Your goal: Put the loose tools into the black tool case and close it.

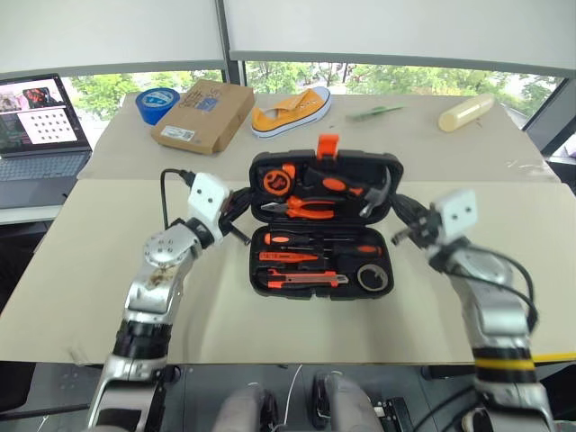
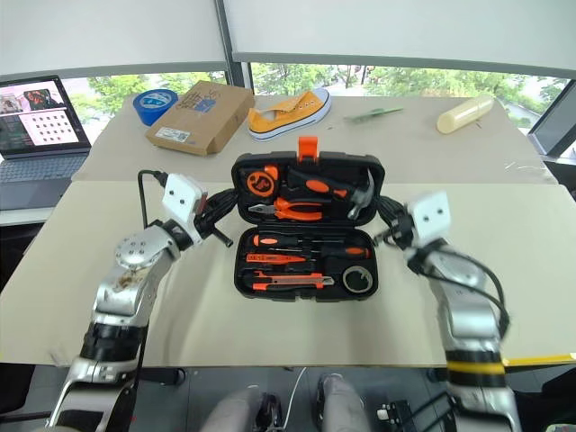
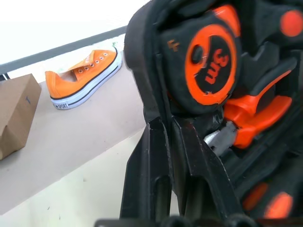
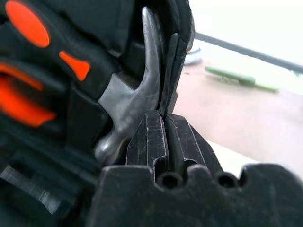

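Lying open on the beige worktop [image 1: 135, 297], the black tool case [image 1: 321, 225] is showing its lid half raised behind the base half, orange latch [image 1: 328, 144] at the far edge. Sitting in the base recesses are the utility knife [image 1: 301, 282], two screwdrivers [image 1: 319, 241] and the dark tape roll [image 1: 373, 276]; pliers [image 1: 306, 208], hammer [image 1: 369, 191] and tape measure [image 1: 277, 181] are occupying the lid. The left end effector [image 3: 176, 142], fingers closed together, is pressing against the lid's left rim. The right end effector [image 4: 166, 137], likewise closed, is meeting the lid's right rim beside the hammer head. An orange sneaker [image 1: 290, 112] and cardboard box [image 1: 203, 114] are resting beyond.
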Controlling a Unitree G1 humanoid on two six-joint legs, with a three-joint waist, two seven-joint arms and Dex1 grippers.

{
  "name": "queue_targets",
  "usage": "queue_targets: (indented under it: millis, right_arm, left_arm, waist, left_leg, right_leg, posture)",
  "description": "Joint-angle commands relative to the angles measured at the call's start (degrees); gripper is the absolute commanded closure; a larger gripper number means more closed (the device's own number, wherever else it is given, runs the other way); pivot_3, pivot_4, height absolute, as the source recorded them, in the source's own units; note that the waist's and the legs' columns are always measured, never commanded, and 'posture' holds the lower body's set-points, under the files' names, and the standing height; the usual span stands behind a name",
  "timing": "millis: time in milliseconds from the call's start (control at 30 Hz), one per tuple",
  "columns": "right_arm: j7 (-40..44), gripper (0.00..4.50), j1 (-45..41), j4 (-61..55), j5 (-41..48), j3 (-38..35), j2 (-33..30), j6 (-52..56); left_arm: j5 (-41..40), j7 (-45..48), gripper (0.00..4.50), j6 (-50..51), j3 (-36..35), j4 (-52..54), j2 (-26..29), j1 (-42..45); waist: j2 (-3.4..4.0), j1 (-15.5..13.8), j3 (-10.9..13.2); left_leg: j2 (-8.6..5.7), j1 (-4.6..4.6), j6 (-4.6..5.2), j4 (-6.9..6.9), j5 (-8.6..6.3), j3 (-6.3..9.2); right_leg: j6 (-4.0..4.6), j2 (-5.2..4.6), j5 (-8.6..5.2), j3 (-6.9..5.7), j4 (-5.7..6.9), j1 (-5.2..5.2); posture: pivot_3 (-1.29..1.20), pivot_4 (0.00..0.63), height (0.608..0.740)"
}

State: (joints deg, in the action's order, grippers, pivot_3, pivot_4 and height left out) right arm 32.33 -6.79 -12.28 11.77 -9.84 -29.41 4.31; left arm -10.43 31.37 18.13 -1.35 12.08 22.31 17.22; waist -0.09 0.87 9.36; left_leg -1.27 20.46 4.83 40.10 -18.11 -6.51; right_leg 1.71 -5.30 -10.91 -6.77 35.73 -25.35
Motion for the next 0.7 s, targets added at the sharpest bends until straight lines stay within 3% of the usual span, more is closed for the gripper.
queue_targets:
  millis: [33,100,200,333,433,500,600,700]
  right_arm:
    - [4.28,3.79,11.9,-10.79,2.89,-5.82,-2.69,-3.87]
    - [5.23,3.2,18.46,-14.71,4.2,-8.66,-3.58,-2.59]
    - [13.19,2.22,30.46,-20.36,8.24,-12.17,-8.56,1.8]
    - [22.3,2.2,39.92,-23.85,13.72,-16.24,-14.89,5.8]
    - [27.29,2.2,41.58,-22.99,12.94,-15.03,-17.88,3.59]
    - [28.55,2.71,40.12,-21.99,12.39,-13.24,-18.7,3.05]
    - [28.4,3.59,32.03,-19.22,8.0,-5.8,-20.64,3.12]
    - [27.84,4.5,25.13,-17.39,5.28,0.08,-20.72,3.56]
  left_arm:
    - [-2.11,-1.41,3.22,6.52,-4.74,8.89,2.47,-10.73]
    - [-2.68,-1.71,2.52,8.48,-6.84,12.75,3.8,-15.59]
    - [-7.1,0.99,1.52,14.68,-12.73,17.05,7.92,-20.68]
    - [-10.58,8.6,0.09,16.18,-16.72,15.07,16.42,-22.18]
    - [-9.02,13.19,0.09,13.35,-13.02,8.4,21.33,-17.7]
    - [-6.91,15.5,0.02,9.72,-9.55,3.72,23.0,-13.48]
    - [-0.53,20.25,0.62,0.51,0.09,-10.86,22.16,1.28]
    - [4.21,22.53,1.81,-7.17,6.59,-24.09,18.59,13.31]
  waist:
    - [0.01,-0.05,0.0]
    - [-0.13,-0.25,0.1]
    - [-0.13,-1.41,0.12]
    - [-0.24,-1.78,0.01]
    - [-0.31,-2.26,-0.06]
    - [-0.34,-2.66,-0.08]
    - [-0.51,-3.19,-0.09]
    - [-0.61,-3.41,-0.09]
  left_leg:
    - [0.03,-0.4,-0.01,-0.19,-0.01,-0.02]
    - [0.06,-0.49,-0.06,-0.25,-0.06,0.0]
    - [0.07,-0.42,-0.37,-0.03,-0.24,-0.01]
    - [0.14,-0.53,-0.42,0.09,-0.42,-0.01]
    - [0.12,-0.55,-0.36,0.1,-0.46,-0.01]
    - [0.1,-0.52,-0.32,0.12,-0.48,-0.03]
    - [0.07,-0.51,-0.31,0.16,-0.48,-0.05]
    - [0.03,-0.29,-0.3,0.32,-0.47,-0.05]
  right_leg:
    - [-0.04,-0.02,-0.1,0.18,-0.02,0.3]
    - [-0.11,-0.03,-0.3,0.36,-0.17,0.33]
    - [-0.45,-0.22,-0.5,0.49,0.08,0.22]
    - [-0.47,-0.23,-0.52,0.55,0.11,0.28]
    - [-0.47,-0.23,-0.53,0.56,0.11,0.3]
    - [-0.47,-0.24,-0.53,0.56,0.1,0.29]
    - [-0.42,-0.23,-0.5,0.56,0.09,0.3]
    - [0.05,-0.24,-0.21,0.47,0.08,0.21]
  posture:
    - [0.0,0.15,0.731]
    - [0.0,0.15,0.731]
    - [0.0,0.15,0.731]
    - [0.0,0.15,0.731]
    - [0.0,0.15,0.731]
    - [0.0,0.15,0.731]
    - [0.0,0.15,0.731]
    - [0.0,0.15,0.731]
